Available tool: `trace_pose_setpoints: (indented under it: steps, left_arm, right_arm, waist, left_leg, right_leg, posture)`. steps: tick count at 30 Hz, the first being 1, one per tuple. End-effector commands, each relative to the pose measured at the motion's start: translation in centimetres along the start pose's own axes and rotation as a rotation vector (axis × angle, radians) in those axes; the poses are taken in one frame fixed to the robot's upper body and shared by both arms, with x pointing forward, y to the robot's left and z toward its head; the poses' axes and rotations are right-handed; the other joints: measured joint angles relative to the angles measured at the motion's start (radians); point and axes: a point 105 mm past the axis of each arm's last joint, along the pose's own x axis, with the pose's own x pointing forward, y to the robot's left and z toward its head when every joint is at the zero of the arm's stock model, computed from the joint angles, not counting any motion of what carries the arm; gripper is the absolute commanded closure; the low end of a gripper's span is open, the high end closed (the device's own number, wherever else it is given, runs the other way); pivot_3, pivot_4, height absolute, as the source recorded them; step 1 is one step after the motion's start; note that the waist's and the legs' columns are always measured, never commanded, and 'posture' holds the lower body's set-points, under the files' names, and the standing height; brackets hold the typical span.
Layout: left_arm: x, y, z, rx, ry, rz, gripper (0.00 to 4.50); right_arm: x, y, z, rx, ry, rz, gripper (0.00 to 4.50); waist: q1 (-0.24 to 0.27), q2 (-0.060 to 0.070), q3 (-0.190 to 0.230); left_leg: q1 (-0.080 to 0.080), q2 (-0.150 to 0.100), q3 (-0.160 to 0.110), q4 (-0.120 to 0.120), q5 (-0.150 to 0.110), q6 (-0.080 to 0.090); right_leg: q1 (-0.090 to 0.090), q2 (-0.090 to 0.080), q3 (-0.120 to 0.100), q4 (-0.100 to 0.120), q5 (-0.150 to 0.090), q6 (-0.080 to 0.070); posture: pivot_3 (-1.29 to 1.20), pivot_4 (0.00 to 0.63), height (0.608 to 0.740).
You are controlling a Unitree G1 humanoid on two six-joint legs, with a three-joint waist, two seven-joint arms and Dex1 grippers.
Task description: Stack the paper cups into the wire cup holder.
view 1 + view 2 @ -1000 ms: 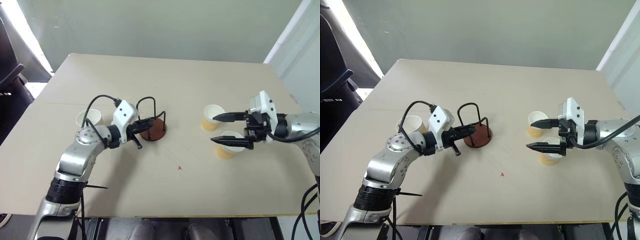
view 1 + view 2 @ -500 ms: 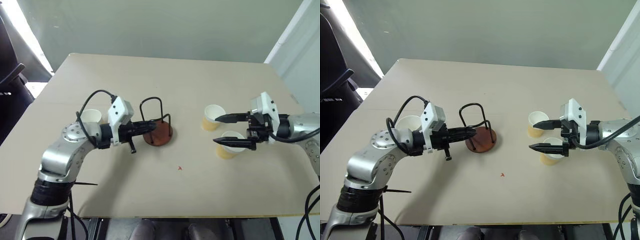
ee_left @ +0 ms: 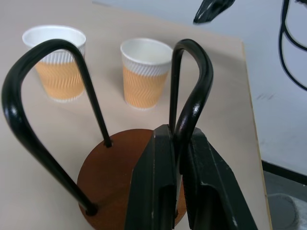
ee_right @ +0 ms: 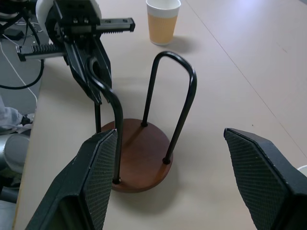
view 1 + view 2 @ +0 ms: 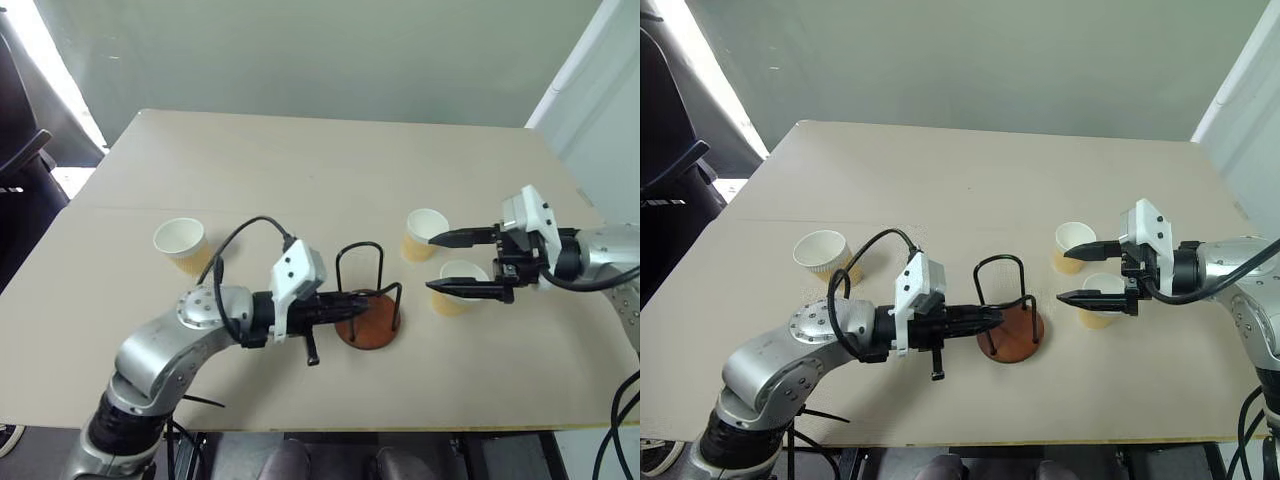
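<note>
- The left gripper (image 3: 177, 158) pinched a wire loop of the cup holder (image 5: 366, 318), near the desk's (image 5: 320, 170) front edge.
- The right gripper (image 5: 462, 262) was wide, above two cups (image 5: 458, 283).

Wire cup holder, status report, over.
Left tool shut on wire cup holder. Right tool open, empty, near two paper cups. Third cup far left. Nothing blocking.

cups (image 3: 145, 72): I see orange-yellow sides with a zigzag pattern, white tops and insides
holder base (image 4: 139, 158): I see reddish brown
holder wires (image 3: 189, 91): shiny black
table (image 5: 320, 180): plain light tan
gripper fingers (image 4: 259, 177): black with tiny criss-cross bumps
</note>
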Motion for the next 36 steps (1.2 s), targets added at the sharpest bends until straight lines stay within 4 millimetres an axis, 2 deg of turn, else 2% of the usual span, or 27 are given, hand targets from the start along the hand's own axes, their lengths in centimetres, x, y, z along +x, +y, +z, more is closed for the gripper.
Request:
trace_pose_setpoints:
  steps: [1, 8, 16, 17, 19, 28, 32, 36]
  left_arm:
    - [0.0, -1.8, 0.6, 0.019, -0.015, -0.049, 4.47]
    - [-0.6, -1.9, -0.7, 0.018, 0.061, -0.045, 4.47]
    - [-0.3, -1.8, -2.0, 0.005, 0.109, -0.041, 4.47]
    - [-0.2, -1.7, -2.2, 0.005, 0.114, -0.036, 3.85]
    - [-0.1, -1.7, -2.3, 0.008, 0.12, -0.031, 3.29]
    - [-0.4, -1.4, -2.5, 0.008, 0.13, -0.012, 0.04]
    - [-1.7, -0.8, -2.3, 0.021, 0.146, 0.021, 0.04]
    - [-3.8, -0.1, -1.6, 0.011, 0.141, 0.061, 0.04]
  right_arm:
    - [-0.5, 0.4, 1.1, -0.039, -0.015, 0.011, 0.94]
    - [-0.3, 0.3, 1.0, -0.042, -0.012, 0.019, 0.94]
    - [-0.1, 0.3, 1.0, -0.042, -0.01, 0.022, 0.94]
    - [-0.1, 0.3, 1.0, -0.042, -0.01, 0.022, 0.94]
    - [0.0, 0.3, 1.0, -0.042, -0.01, 0.02, 0.94]
    - [0.0, 0.1, 0.9, -0.04, -0.01, 0.015, 0.94]
    - [-0.3, -0.1, 0.1, -0.038, 0.036, 0.015, 0.94]
    - [-1.1, -0.8, -1.3, -0.046, 0.126, -0.003, 0.94]
  waist:
    - [0.0, 0.0, 0.0]
    - [0.0, 0.0, 0.0]
    - [0.0, 0.0, 0.0]
    - [0.0, 0.0, 0.0]
    - [0.0, 0.0, 0.0]
    - [0.0, 0.0, 0.0]
    - [0.0, 0.0, 0.0]
    - [0.0, 0.0, 0.0]
  left_leg:
    - [0.0, 0.0, 0.0, 0.001, 0.0, 0.0]
    - [0.0, 0.0, 0.0, 0.003, 0.0, 0.0]
    - [0.001, -0.001, 0.0, 0.007, 0.0, 0.0]
    - [0.001, -0.001, 0.0, 0.007, 0.0, 0.0]
    - [0.001, -0.001, 0.0, 0.007, 0.0, 0.0]
    - [0.0, -0.001, 0.0, 0.007, 0.0, 0.0]
    - [0.0, -0.001, 0.0, 0.006, 0.0, 0.0]
    - [0.0, -0.001, -0.001, 0.006, 0.0, 0.0]
  right_leg:
    - [0.0, 0.0, 0.0, 0.001, 0.0, 0.0]
    - [0.0, 0.0, 0.0, 0.004, 0.0, 0.0]
    - [0.0, 0.0, 0.001, 0.008, 0.0, 0.0]
    - [0.0, 0.0, 0.001, 0.008, 0.0, 0.0]
    - [0.0, 0.0, 0.001, 0.008, 0.0, 0.0]
    - [0.0, 0.0, 0.001, 0.007, 0.0, 0.0]
    - [0.0, 0.001, 0.001, 0.007, 0.0, 0.0]
    - [0.0, 0.001, 0.001, 0.007, 0.0, 0.0]
  posture:
    - [0.0, 0.15, 0.74]
    - [0.0, 0.15, 0.74]
    - [0.0, 0.15, 0.74]
    - [0.0, 0.15, 0.74]
    - [0.0, 0.15, 0.74]
    - [0.0, 0.15, 0.74]
    - [0.0, 0.15, 0.74]
    - [0.0, 0.15, 0.74]
